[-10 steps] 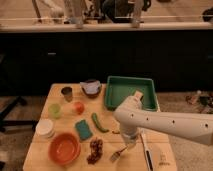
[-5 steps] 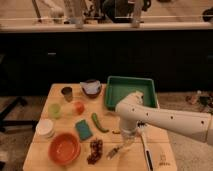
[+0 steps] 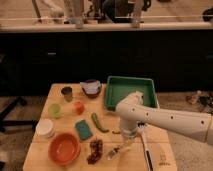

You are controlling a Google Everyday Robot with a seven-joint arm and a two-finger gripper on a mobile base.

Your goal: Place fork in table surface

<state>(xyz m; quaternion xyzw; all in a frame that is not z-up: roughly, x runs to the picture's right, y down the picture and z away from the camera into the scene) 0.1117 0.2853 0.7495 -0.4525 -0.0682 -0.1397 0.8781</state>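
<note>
Fork (image 3: 116, 151): lies on the table surface (image 3: 65, 122), near its 6 o'clock edge, just beside the dark grape bunch (image 3: 94, 151) at 3 o'clock of it. Long axis slants from 8 o'clock to 2 o'clock.

Gripper (image 3: 128, 141): at the fork's 2 o'clock end; finger state cannot be told. Half a second ago it stood slightly farther from the green tray (image 3: 131, 80).

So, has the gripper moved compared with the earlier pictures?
Yes. The gripper moved left, away from the long utensil and closer to the grape bunch. The fork sits beneath it.
</note>
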